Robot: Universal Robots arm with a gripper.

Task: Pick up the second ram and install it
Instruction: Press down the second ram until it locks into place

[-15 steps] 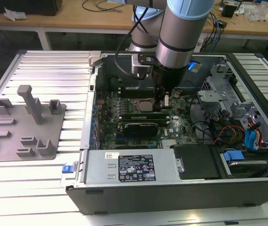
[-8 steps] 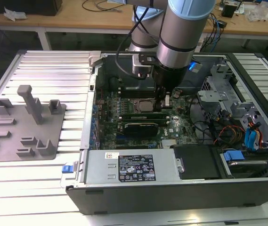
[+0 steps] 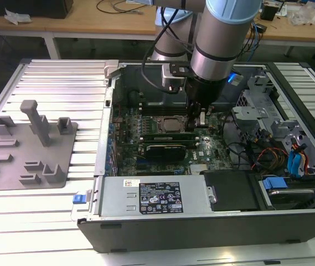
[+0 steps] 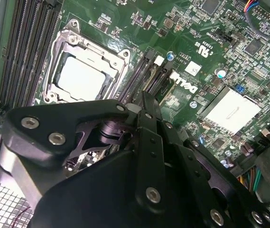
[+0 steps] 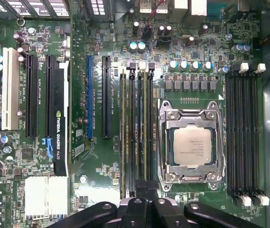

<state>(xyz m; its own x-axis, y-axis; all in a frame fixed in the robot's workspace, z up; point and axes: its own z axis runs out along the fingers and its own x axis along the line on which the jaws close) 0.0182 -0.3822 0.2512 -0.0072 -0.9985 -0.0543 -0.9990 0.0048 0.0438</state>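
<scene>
The second ram (image 5: 142,137) stands seated in a memory slot (image 5: 131,137) beside the processor socket (image 5: 190,145), directly under the pincer (image 5: 144,192), whose fingers are closed together at its end; grip uncertain.

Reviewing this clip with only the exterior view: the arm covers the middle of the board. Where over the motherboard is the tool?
Observer: In the first wrist view the tool sits over the bank of memory slots that runs between the processor socket and the long expansion slots.
Operator: And the memory bank on the socket's other side, is anything in it?
Observer: In the first wrist view that far bank shows four black slots that look empty, with white latches at their ends.
</scene>
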